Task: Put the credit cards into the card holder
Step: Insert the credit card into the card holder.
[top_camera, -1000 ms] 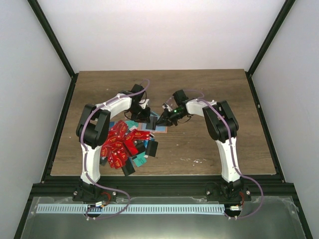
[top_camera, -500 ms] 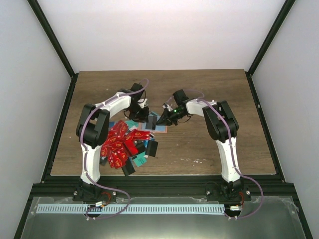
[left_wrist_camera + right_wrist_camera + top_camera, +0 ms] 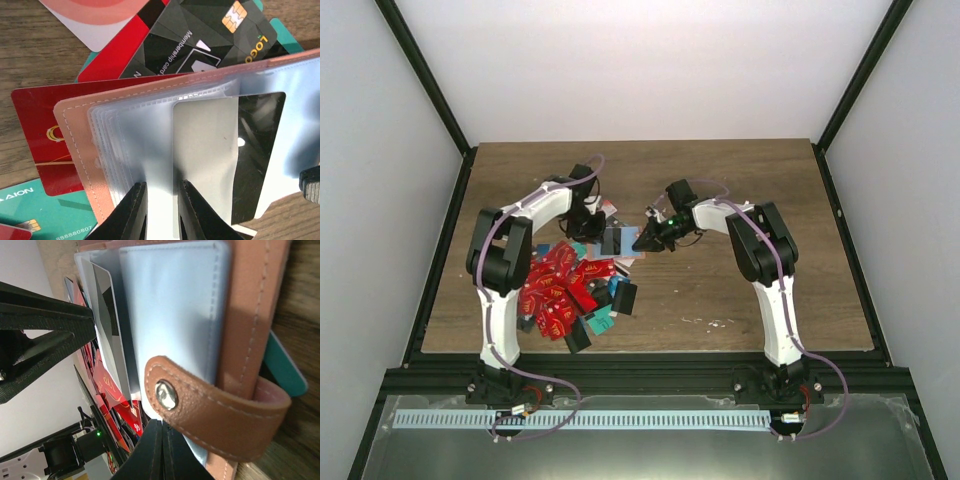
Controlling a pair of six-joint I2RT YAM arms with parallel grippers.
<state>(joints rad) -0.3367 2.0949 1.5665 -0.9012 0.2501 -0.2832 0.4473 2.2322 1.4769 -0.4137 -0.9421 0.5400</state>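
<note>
Okay, card holder (image 3: pixel 617 240) lies open at the far edge of the credit cards (image 3: pixel 558 290) pile, some cards under it. Left gripper (image 3: pixel 163 212) fingers narrow over its clear sleeves (image 3: pixel 145 135), can't tell if pinching anything. Right gripper (image 3: pixel 161 435) closed tight, tips against the holder by the snap strap (image 3: pixel 210 405).

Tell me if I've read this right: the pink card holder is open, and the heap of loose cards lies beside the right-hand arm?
Not quite. The heap of loose cards lies beside the left arm, not the right one, as the top external view shows. The rest holds: the pink card holder is open.
</note>
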